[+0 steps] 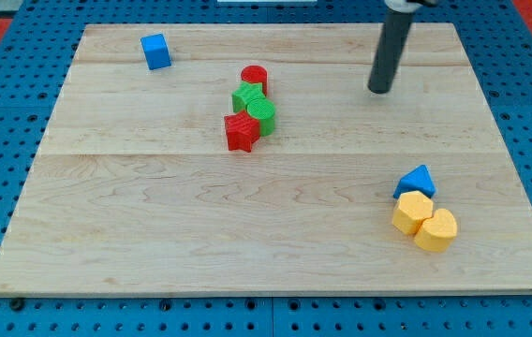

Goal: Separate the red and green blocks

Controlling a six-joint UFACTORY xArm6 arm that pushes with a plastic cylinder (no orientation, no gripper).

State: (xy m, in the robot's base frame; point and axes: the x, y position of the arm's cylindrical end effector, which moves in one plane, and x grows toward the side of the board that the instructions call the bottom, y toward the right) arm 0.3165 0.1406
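Note:
A red cylinder [254,78], a green star-like block [245,98], a green cylinder [262,113] and a red star block [241,132] sit touching in a tight cluster slightly above the board's centre. The red cylinder is at the cluster's top, the red star at its bottom, the two green blocks between them. My tip [379,90] rests on the board well to the right of the cluster, apart from every block.
A blue cube [155,51] sits near the board's top left. At the lower right a blue triangular block [417,180] touches two yellow blocks [413,212] [436,230]. The wooden board [154,234] lies on a blue pegboard.

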